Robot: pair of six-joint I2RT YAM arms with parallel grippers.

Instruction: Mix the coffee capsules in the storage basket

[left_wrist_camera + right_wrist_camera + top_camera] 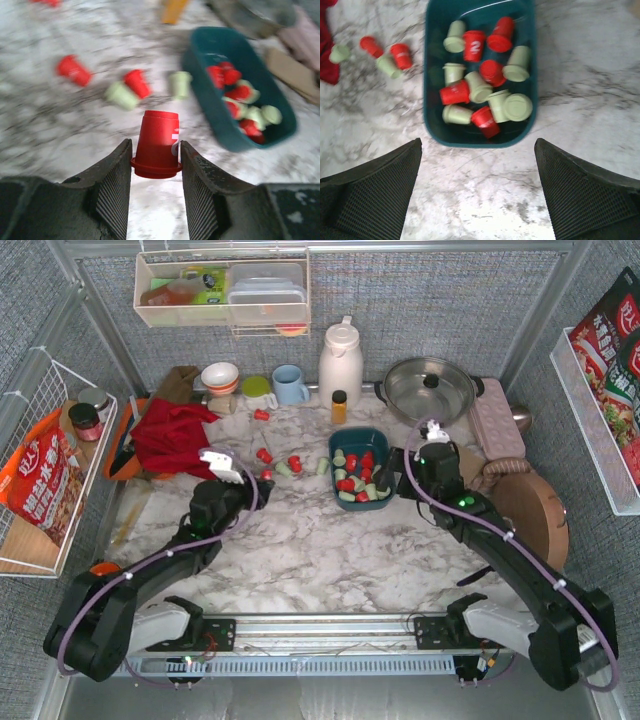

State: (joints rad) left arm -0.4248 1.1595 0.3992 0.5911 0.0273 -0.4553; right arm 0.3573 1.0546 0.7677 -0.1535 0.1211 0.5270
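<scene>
L gripper (156, 151): jaws closed on a red capsule (157, 135), pinched at its rim, wide end toward cam, narrow end pointing away; white print on its side.
L gripper pos: left of basket (360, 432), by the loose caps; the held cap is off the table (320, 550).
R gripper (477, 150): jaws wide apart, nothing between; sits at the basket's near end, at its right corner in top view.
Basket contents (470, 90): red + green caps jumbled, most on their sides, one red marked "2" (474, 45); several touching.
Loose caps: 2 red (73, 71) (137, 82) and 3 green (121, 95) (180, 84) on the marble left of basket, the last green just beside its wall; one more red (262, 415) further back.
Red cloth (170, 435): heaped at far left, a green cap right beside it.
Amber bottle (339, 405): upright, behind basket.
Blur: both wrist views soft.
</scene>
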